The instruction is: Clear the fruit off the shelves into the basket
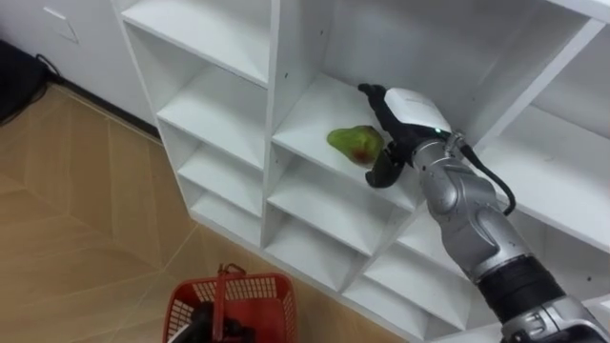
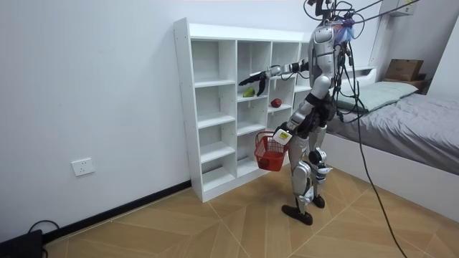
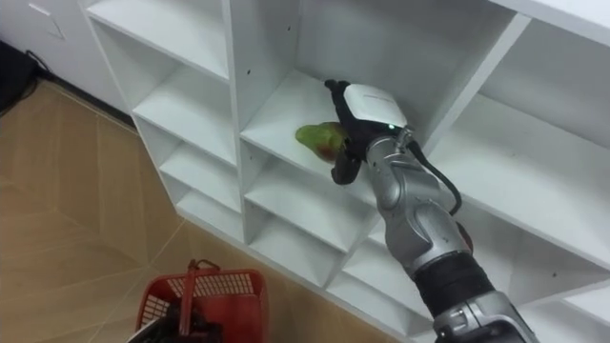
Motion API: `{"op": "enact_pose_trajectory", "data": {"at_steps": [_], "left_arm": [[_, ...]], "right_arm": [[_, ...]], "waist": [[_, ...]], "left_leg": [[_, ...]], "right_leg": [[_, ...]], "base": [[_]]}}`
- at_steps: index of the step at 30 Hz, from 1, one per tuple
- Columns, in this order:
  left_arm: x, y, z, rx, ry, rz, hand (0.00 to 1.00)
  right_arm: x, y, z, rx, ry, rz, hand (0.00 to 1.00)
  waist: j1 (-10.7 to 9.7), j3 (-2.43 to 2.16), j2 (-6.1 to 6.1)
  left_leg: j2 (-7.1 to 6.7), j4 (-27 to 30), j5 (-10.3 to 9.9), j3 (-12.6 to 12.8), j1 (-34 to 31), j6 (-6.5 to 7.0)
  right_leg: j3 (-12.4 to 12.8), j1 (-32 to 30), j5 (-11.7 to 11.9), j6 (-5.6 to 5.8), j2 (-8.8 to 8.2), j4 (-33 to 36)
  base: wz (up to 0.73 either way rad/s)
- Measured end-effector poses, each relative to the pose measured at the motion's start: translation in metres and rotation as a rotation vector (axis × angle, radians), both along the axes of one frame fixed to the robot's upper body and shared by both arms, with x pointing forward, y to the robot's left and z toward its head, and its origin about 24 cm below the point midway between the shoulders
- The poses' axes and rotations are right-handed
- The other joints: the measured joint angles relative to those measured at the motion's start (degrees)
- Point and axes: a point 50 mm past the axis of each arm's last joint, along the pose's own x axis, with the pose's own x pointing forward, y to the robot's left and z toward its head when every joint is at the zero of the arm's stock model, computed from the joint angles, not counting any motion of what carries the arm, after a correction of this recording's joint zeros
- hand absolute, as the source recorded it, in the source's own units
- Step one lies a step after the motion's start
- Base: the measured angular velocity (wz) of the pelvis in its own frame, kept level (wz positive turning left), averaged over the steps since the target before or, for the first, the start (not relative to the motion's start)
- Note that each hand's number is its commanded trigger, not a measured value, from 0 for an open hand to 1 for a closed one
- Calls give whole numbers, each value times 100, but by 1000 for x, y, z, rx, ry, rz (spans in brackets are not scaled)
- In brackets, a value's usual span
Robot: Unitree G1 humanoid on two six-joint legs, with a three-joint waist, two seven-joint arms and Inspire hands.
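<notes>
At the bottom, a little left of centre, the robot's left hand [image 2: 282, 135] is hanging low at its side, clenched round the handle of the red basket [image 1: 259, 303], which is waiting open-topped below the shelves. The robot is standing close before the white closet [image 1: 274, 95], facing its open compartments. In the middle column, on an upper shelf, the green pear [image 1: 355, 143] is sitting near the shelf's front edge, and the right hand [image 1: 405, 119] is reaching in from the right and standing open round its right end: the fingers are on the far side, the thumb is on the near side, and they are not yet closed on it. The pear is still resting on the board. So the step in hand is looking like the grasp on this first fruit, with the carry to the basket not yet done. The next move is calling for a firm hold, a lift clear of the shelf lip and the upright, then a swing down and left over the basket. Further right, a little lower in the next column, a red fruit [image 2: 276, 103] is waiting its turn.
</notes>
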Motion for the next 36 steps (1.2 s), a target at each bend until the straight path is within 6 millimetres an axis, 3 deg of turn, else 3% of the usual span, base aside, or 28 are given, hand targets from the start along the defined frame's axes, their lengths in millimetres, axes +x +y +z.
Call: {"op": "enact_pose_trajectory", "data": {"at_steps": [11, 36], "left_arm": [[3, -2, 0, -4, -9, -2, 100], [7, -1, -2, -11, 1, 14, 100]], "right_arm": [[9, 1, 7, -5, -57, 5, 0], [17, 5, 10, -2, -93, 20, 0]], "waist": [[45, 28, 40], [82, 37, 61]], "left_leg": [[0, 3, 0, -13, -83, -1], [39, 7, 34, 14, -207, -36]], "right_leg": [[-1, -73, 0, 0, 0, 0], [-15, -203, 34, -55, 40, 4]], "base": [[0], [0]]}}
